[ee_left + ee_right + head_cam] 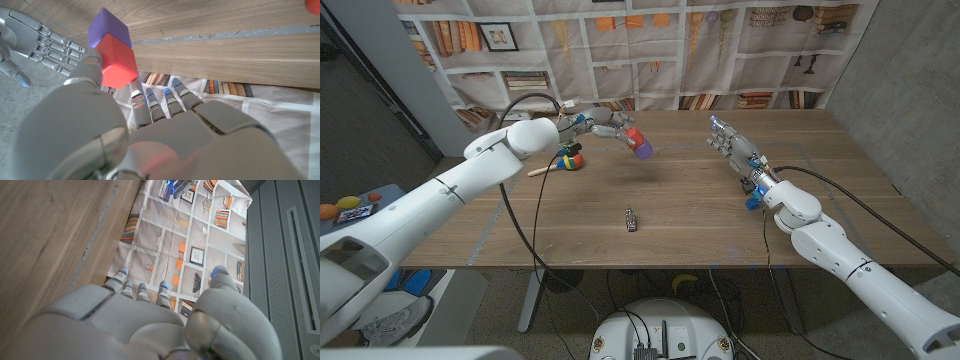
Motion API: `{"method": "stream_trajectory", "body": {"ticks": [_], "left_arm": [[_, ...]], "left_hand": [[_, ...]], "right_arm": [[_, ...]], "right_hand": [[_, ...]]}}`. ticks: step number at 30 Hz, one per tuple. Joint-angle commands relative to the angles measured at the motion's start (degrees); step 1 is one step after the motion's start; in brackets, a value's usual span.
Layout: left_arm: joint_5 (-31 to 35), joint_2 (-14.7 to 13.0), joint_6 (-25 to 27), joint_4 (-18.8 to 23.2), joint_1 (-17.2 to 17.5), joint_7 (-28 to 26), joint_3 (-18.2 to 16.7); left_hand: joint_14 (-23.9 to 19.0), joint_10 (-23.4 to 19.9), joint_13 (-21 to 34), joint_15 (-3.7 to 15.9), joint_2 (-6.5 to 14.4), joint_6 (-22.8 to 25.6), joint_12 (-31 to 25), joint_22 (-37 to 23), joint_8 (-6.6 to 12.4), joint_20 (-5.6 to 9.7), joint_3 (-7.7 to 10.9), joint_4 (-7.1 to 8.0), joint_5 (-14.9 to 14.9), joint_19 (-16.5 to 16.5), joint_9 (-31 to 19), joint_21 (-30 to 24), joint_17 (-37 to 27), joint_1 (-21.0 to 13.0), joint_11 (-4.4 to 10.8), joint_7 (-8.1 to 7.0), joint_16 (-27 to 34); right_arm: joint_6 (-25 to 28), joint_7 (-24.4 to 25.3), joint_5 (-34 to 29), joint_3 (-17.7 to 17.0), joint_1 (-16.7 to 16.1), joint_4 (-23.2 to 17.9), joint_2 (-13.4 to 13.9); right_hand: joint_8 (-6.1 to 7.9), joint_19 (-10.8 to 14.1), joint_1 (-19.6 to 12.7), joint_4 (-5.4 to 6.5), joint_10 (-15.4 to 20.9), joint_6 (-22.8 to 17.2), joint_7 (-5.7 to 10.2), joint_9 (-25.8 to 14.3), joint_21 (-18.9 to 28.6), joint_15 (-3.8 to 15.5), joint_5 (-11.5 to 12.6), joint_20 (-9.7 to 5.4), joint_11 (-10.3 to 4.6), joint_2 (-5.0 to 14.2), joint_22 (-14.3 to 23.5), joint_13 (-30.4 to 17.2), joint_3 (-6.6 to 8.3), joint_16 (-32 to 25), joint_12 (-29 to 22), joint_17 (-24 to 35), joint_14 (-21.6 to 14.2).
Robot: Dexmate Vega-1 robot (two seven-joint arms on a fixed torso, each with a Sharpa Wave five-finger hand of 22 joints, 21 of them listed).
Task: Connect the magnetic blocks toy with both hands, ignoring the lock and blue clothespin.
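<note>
Head view: left hand (595,122) was raised over the far left part of the wooden table (700,215), gripping the magnetic blocks (638,143), a red cube joined to a purple one, held in the air at the fingertips. Right hand (738,148) was up over the right side of the table, fingers spread, holding nothing. Just behind its wrist a blue clothespin (752,195) sat on the table. A small metal lock (631,219) lay near the table's middle, well apart from both hands. A colourful toy with a wooden stick (563,163) lay under the left forearm (details too small to tell).

Left wrist view: left hand (150,125) pinched the red cube of the magnetic blocks (112,52) between thumb and fingers; the purple cube was stuck to it on the far side, both clear of the table (225,50). The right hand (35,45) showed beyond, fingers extended.

Right wrist view: right hand (150,315) was empty, fingers straight and slightly apart, next to the table's edge (50,230), with a bookshelf-print backdrop (195,240) behind.
</note>
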State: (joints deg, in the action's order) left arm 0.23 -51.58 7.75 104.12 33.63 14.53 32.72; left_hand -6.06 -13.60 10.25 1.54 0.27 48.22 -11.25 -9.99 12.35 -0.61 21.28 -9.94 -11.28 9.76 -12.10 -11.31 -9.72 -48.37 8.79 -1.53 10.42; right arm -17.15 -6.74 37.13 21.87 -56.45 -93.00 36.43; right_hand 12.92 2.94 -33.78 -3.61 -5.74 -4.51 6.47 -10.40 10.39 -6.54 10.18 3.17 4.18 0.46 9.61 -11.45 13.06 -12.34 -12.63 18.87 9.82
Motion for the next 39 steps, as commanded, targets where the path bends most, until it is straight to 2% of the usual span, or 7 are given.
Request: {"method": "stream_trajectory", "body": {"ticks": [1, 16, 26, 39], "left_arm": [[7.8, -3.2, 5.2, 6.0, -0.3, 0.7, 0.9], [15.8, -2.9, 8.9, 8.1, -0.2, 1.8, 2.7], [25.2, -3.0, 11.6, 10.0, -1.5, 4.7, 5.8], [31.3, -1.6, 12.9, 9.9, 0.0, 5.0, 6.6]], "left_hand": [[-0.4, -0.4, 0.2, -0.05, 1.3, 4.1, -0.1, -0.2, 0.23, 0.02, -0.02, 0.43, -0.4, 0.5, -0.2, -0.3, -0.2, -0.7, -0.21, -3.78, 0.1], [-0.6, -0.4, 0.2, 0.12, 1.2, 4.2, 0.0, -0.2, 0.2, 0.07, -0.2, 0.5, -0.4, 0.7, -0.2, -0.3, -0.2, -0.4, -0.16, -3.88, 0.1], [-0.8, -0.5, 0.2, 0.13, 1.3, 4.1, 0.0, -0.2, 0.15, 0.01, -0.3, 0.6, -0.4, 0.8, -0.2, -0.3, -0.2, -0.2, -0.06, -3.9, 0.2], [-1.2, -0.6, 0.2, 0.77, 1.4, 4.3, -0.1, -0.2, 0.16, -0.03, -0.46, 0.75, -0.3, 1.0, -0.2, -0.3, -0.2, 0.2, 0.06, -4.04, 0.2]], "right_arm": [[-0.1, 0.7, 0.4, -0.1, -0.6, -0.2, -0.4], [-1.1, 3.3, -0.2, -0.6, -1.7, -0.1, -1.5], [-1.1, 3.0, 0.0, -0.4, -1.5, 0.7, -1.9], [-1.3, 2.9, 0.2, -0.5, -1.3, 1.2, -2.1]], "right_hand": [[-0.14, 0.3, 0.4, 0.28, 0.2, -0.5, 0.12, 0.0, 0.3, -0.29, 0.0, -0.13, -0.18, 0.22, 0.0, 0.0, 0.18, -0.1, 0.1, -0.1, 1.3], [-0.66, 1.3, 2.8, 1.03, 1.2, -1.3, -0.06, 0.1, 0.6, 0.73, -0.1, -0.46, -1.02, 0.92, 0.0, 0.2, -0.36, -0.4, 0.1, -0.4, 0.3], [-0.72, 1.3, 3.7, 1.3, 1.5, -1.8, -0.41, 0.1, 0.5, 0.82, -0.1, -0.6, -1.08, 1.16, 0.0, 0.2, -0.56, -0.5, 0.1, -0.5, 0.2], [-0.88, 1.3, 4.5, 1.47, 1.8, -2.3, -0.24, 0.1, 0.5, 0.89, -0.1, -0.66, -1.05, 1.48, 0.0, 0.3, -0.72, -0.4, 0.2, -0.6, 0.1]]}}
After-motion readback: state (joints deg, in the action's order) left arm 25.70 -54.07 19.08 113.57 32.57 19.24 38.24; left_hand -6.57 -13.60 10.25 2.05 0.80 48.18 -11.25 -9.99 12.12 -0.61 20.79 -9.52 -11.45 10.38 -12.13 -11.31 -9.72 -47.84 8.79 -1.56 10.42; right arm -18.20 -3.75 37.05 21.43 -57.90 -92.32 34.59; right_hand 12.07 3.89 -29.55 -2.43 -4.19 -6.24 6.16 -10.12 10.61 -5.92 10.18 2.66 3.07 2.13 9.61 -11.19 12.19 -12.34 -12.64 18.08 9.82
